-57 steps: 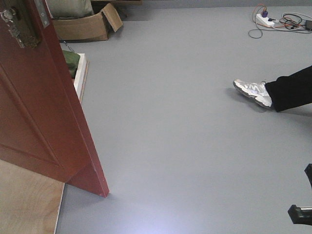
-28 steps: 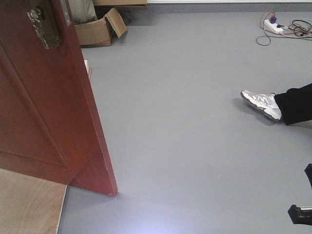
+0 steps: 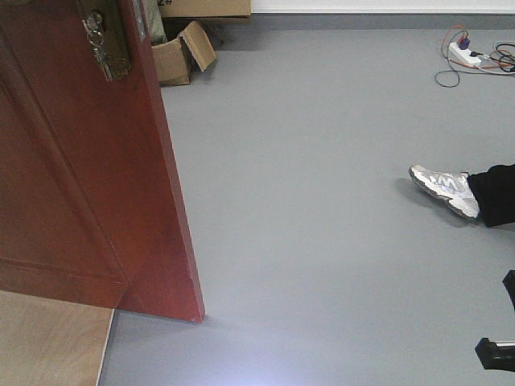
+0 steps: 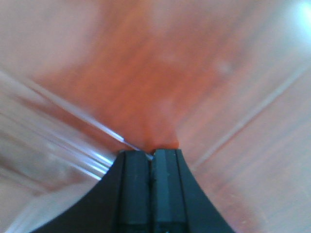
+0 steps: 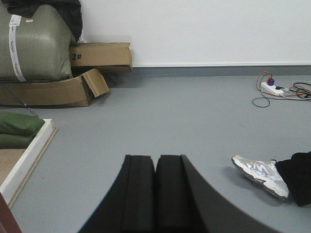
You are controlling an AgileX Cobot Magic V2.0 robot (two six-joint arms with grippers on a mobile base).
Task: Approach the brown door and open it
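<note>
Pressing the brown door (image 4: pixel 160 87), left gripper (image 4: pixel 151 158) appears closed.

The tall glossy reddish-brown wooden door (image 3: pixel 96 185) with recessed panels fills the left of the front view, its lower corner on the grey floor. A brass keyhole plate (image 3: pixel 105 36) sits near its upper edge. Its blurred surface fills the left wrist view.

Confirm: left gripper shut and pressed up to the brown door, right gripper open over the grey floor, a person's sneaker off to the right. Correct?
One error: the right gripper is shut, not open. The right wrist view shows its fingers closed together over the grey floor. The rest holds: the left gripper is shut close against the brown door, and the sneaker lies to the right.
</note>
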